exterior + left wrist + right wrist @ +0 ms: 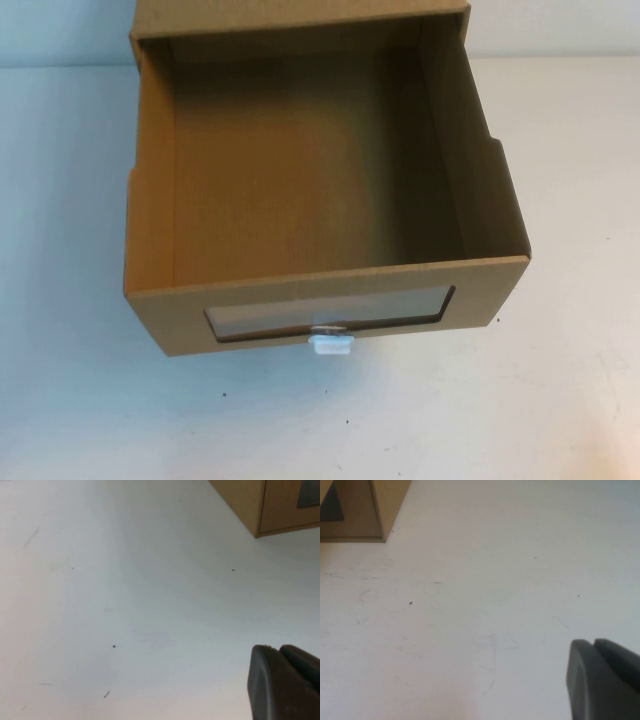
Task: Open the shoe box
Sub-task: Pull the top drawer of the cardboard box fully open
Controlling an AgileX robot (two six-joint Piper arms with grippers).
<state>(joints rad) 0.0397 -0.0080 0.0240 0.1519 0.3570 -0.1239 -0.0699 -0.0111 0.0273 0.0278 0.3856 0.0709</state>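
Observation:
The brown cardboard shoe box (320, 285) stands in the middle of the table, its drawer slid out of the outer sleeve (300, 14) toward me, and nothing lies inside. Its front wall has a clear window (390, 308) and a white pull tab (330, 345). Neither arm appears in the high view. In the left wrist view my left gripper (279, 650) hovers shut over bare table, with a corner of the box (250, 505) some way ahead. My right gripper (594, 644) is likewise shut and holds nothing, well short of the other front corner of the box (380, 505).
The white table (560, 400) extends on both sides of the box and in front of it. It carries only small dark specks and faint scuff marks (490, 650).

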